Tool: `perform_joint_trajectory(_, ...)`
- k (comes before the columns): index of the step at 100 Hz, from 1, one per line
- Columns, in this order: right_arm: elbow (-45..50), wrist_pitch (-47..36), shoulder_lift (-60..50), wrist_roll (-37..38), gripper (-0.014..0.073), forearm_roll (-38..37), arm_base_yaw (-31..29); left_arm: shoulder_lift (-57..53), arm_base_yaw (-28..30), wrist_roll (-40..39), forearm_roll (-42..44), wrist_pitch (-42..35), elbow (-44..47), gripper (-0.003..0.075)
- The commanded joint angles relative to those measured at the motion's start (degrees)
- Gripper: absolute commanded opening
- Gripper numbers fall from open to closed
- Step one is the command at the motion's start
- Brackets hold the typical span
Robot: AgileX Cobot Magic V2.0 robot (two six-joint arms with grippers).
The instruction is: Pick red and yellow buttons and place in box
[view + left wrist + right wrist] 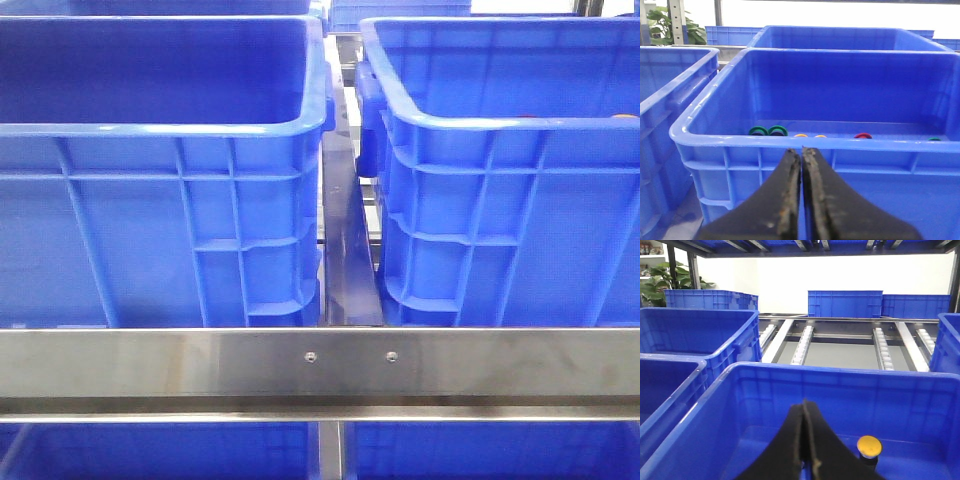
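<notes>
On the robot's left, the left end effector [801,165] is seen closed and empty, its two fingers pressed together just short of the near rim of a blue crate [790,142]. Along that crate's floor several buttons lie in a row: two green ones [768,131], two orange-yellow ones [809,135] only partly seen above the rim, a red button [862,135], and another green one at the far end. Before any descent the fingers should be opened, and the wrist should be lifted over the rim rather than driven at it; the red button, lying apart from its neighbours, is judged the easier first pick. Further right, the right end effector [805,440] is likewise closed and holding nothing, hanging over a second blue crate [850,375] in which a yellow button [869,445] stands close beside the fingertips. It should be opened and centred over the cap before being lowered. Neither arm is visible from the front camera.
</notes>
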Motion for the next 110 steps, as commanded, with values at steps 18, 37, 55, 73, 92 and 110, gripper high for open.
perform_joint_trajectory(18,-1.51,1.87,-0.20,-0.44,-0.0068,5.85,-0.23,-1.92,0.14,0.01,-0.49,-4.86,2.47,-0.0019)
perform_joint_trajectory(37,-1.51,1.58,-0.20,-0.44,-0.0068,5.85,-0.23,-1.92,0.14,0.01,-0.49,-4.86,2.47,-0.0019)
perform_joint_trajectory(55,-1.51,2.32,-0.20,-0.17,-0.0068,5.41,-0.23,-1.92,0.14,0.01,-0.49,-4.86,2.47,-0.0019)
perform_joint_trajectory(73,-2.50,7.16,-0.20,5.44,-0.0068,-4.66,-0.23,-1.92,0.14,0.01,-0.49,-4.86,2.47,-0.0019)
perform_joint_trajectory(92,-5.75,6.83,-0.20,25.20,-0.0068,-25.24,-0.23,-1.92,0.14,0.01,-0.49,-4.86,2.47,-0.0019)
perform_joint_trajectory(110,-6.76,1.67,-0.56,47.78,-0.0068,-46.44,0.09,-1.92,0.14,0.01,-0.49,-4.86,2.47,-0.0019)
